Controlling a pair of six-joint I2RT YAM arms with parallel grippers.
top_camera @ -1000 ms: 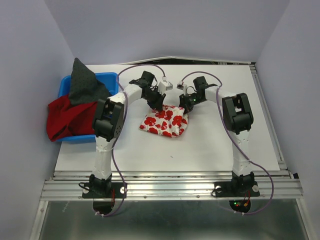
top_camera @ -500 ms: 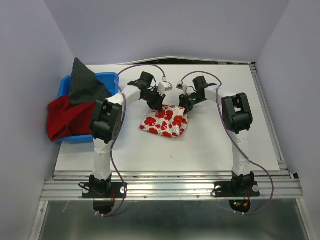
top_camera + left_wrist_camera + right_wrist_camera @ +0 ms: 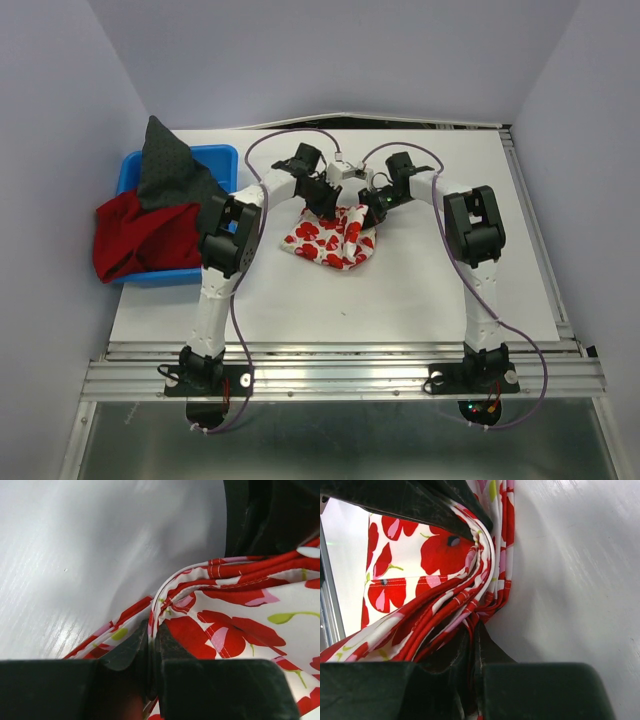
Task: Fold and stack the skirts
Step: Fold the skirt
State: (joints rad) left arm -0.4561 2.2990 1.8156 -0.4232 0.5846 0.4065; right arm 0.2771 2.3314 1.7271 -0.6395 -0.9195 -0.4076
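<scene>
The white skirt with red flowers [image 3: 335,238] lies bunched mid-table, its far edge lifted between both grippers. My left gripper [image 3: 328,205] is shut on its far left corner; in the left wrist view a thin fold of the floral skirt [image 3: 220,625] runs between the closed fingertips [image 3: 172,642]. My right gripper [image 3: 368,208] is shut on the far right edge, several gathered layers of the floral skirt [image 3: 445,555] pinched in it. The two grippers stand close together. The deep-red skirt [image 3: 140,238] and the dark grey skirt [image 3: 168,170] hang over the blue bin.
The blue bin [image 3: 215,157] sits at the table's left edge. White table [image 3: 400,290] stretches in front of and to the right of the floral skirt. A metal rail [image 3: 340,350] runs along the near edge by the arm bases.
The left gripper has moved right toward the right gripper, carrying its corner. The floral skirt has bunched up narrower and its far edge has lifted.
</scene>
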